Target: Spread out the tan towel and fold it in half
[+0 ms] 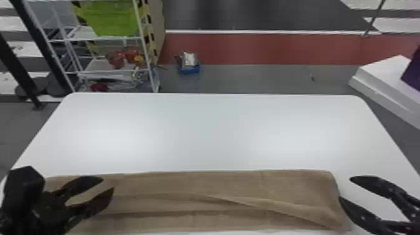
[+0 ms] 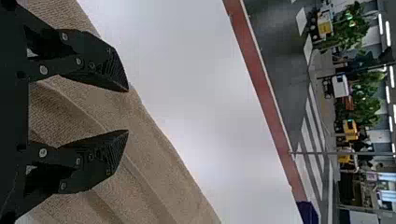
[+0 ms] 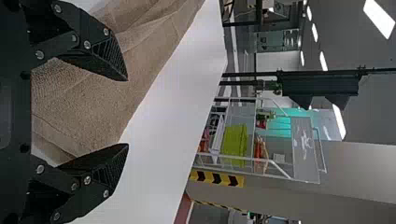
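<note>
I see a white table with a floor behind it. Past its far left corner is a white rack with a big green bin up on a shelf. Red things sit lower down on that rack. A small blue box sits on the floor near the rack, with some stuff in it. A red stripe runs across the floor. On the right, past the table, I see a white block and a purple thing. Far off in the left wrist view there are green plants.

The tan towel lies long and low across the near part of the table, with wrinkles running along it. My left gripper is over its left part and hides some of the cloth from my head view. Its two fingers are apart, with nothing between them. My right gripper is at the towel's right end, pointing in at it. Its fingers are wide apart too, and it holds nothing.
</note>
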Controlling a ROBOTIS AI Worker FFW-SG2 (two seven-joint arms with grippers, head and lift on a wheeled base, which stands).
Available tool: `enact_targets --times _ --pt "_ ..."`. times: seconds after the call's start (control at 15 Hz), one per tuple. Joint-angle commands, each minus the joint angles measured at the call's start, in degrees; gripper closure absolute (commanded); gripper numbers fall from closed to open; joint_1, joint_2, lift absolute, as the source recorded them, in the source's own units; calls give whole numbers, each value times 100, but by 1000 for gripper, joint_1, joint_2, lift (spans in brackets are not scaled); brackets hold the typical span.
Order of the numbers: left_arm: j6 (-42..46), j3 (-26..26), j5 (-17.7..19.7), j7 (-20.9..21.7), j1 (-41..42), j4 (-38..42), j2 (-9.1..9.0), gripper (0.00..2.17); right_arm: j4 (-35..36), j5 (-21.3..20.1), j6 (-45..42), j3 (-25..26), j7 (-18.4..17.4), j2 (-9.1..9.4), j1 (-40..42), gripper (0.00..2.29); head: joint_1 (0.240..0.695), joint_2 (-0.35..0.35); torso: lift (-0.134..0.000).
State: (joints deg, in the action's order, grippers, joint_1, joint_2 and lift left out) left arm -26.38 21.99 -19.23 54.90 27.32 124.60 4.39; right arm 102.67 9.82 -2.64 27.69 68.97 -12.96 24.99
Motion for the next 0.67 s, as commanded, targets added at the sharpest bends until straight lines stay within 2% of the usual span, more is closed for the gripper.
enact_targets --times 0.0,0.13,0.2,0.27,0.4,0.6 --pt "-839 -177 -380 302 -209 56 115 812 -54 -24 -4 0 -7 -5 -21 454 695 3 -123" --pt "-1190 -274 -635 530 -315 170 115 734 -169 -33 -21 -9 2 -14 -64 454 695 -3 -123" --pt "-1384 -318 -652 653 -359 223 124 495 -230 -33 -21 0 2 -40 -91 454 695 -5 -123" --pt "-1630 -327 -670 767 -420 258 142 363 -256 -33 -21 0 -7 -40 -100 454 695 -7 -123" --pt "-1788 -336 -705 820 -517 275 159 316 -309 -33 -39 0 -7 -66 -108 454 695 -20 -123" --pt "-2228 -547 -960 1216 -868 214 300 316 -415 -24 -144 -9 2 -101 -108 454 695 -25 -123"
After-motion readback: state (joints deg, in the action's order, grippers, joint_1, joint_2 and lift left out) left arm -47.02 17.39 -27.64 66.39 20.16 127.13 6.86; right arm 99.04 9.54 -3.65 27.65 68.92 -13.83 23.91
